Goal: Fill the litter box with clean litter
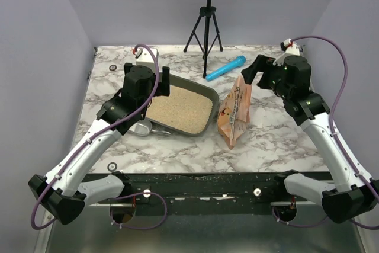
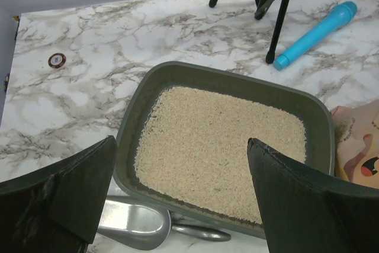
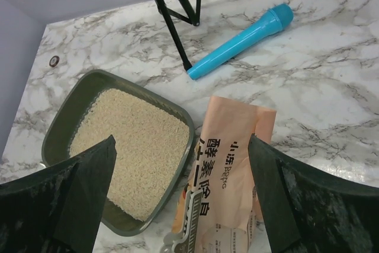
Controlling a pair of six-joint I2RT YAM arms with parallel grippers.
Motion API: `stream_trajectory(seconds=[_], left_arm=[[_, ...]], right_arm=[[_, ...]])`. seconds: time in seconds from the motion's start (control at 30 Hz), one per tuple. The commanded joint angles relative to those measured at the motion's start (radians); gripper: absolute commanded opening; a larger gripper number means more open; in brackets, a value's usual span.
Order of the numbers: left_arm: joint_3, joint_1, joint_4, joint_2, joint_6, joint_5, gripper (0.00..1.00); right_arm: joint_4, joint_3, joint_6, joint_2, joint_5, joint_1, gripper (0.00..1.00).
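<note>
I am holding my left jaws and my right jaws wide apart, gripping nothing. The litter box [image 2: 237, 82] is sitting on the marble worktop [image 1: 284, 134], left of centre, with clean litter [image 2: 219, 146] covering its floor. An orange-pink bag [image 1: 235, 111] is standing at its 3 o'clock, a silver scoop [image 2: 133, 226] is lying at its 7 o'clock, and a blue tube [image 1: 226, 68] is lying at its 1 o'clock.

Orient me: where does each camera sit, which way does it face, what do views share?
Top: above and behind the bases, looking down the table; left arm and right arm show.
Left wrist: on the left arm, looking down into the litter box, scoop beside; open left gripper frames it.
Right wrist: looking down at bag and box; open right gripper shows.
Shared: box and blue tube, in all.
</note>
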Motion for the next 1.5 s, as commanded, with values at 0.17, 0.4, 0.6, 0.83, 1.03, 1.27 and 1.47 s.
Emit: stream_trajectory(seconds=[0.17, 0.4, 0.6, 0.83, 1.03, 1.27, 1.47], left_arm=[[-0.096, -0.005, 0.008, -0.071, 0.011, -0.018, 0.99], [-0.121, -0.003, 0.011, -0.071, 0.000, -0.049, 0.99], [-0.107, 0.028, -0.032, -0.049, -0.043, -0.057, 0.99], [-0.131, 0.038, -0.026, -0.068, -0.060, -0.029, 0.99], [-0.133, 0.038, -0.035, -0.048, -0.064, -0.029, 0.99], [-0.128, 0.040, -0.043, -0.026, -0.075, 0.006, 0.99], [-0.138, 0.040, -0.033, -0.040, -0.070, 0.012, 0.99]], right_arm=[[0.010, -0.025, -0.095, -0.040, -0.015, 0.014, 1.00], [-0.061, 0.041, -0.146, -0.004, -0.084, 0.050, 1.00], [-0.163, 0.114, -0.167, 0.075, -0.011, 0.141, 0.99], [-0.251, 0.150, -0.089, 0.229, 0.089, 0.187, 0.92], [-0.243, 0.098, -0.041, 0.263, 0.186, 0.187, 0.91], [-0.240, 0.120, 0.005, 0.389, 0.230, 0.187, 0.87], [-0.240, 0.176, 0.041, 0.489, 0.255, 0.187, 0.75]])
